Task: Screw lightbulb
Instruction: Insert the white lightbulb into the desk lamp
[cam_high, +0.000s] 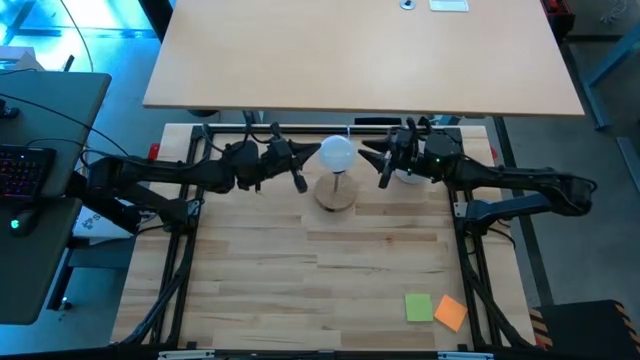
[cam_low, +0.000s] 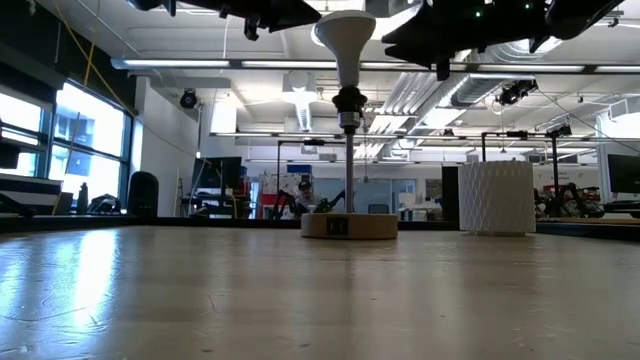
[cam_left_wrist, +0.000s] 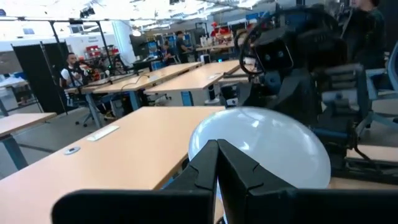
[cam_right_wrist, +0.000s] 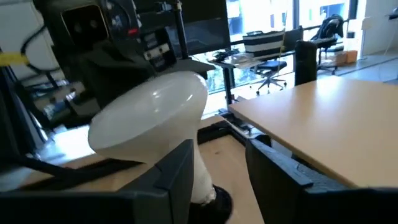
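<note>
- Wooden worktop (cam_high: 370, 270) — the stand (cam_high: 336, 194) sits near its back edge.
- The lightbulb (cam_high: 336, 154) stands upright in the stand's socket — seated; tightening probably remains.
- Right tool (cam_high: 383, 167) beside it, fingers parted, gripping nothing; left tool (cam_high: 299, 180) closed, empty.

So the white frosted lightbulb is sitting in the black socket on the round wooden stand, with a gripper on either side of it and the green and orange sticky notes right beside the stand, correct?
Not quite. The white frosted lightbulb is on the round wooden stand, flanked by the left gripper and right gripper. But the high view shows the green sticky note and orange sticky note far away, near the table's front right corner.
</note>
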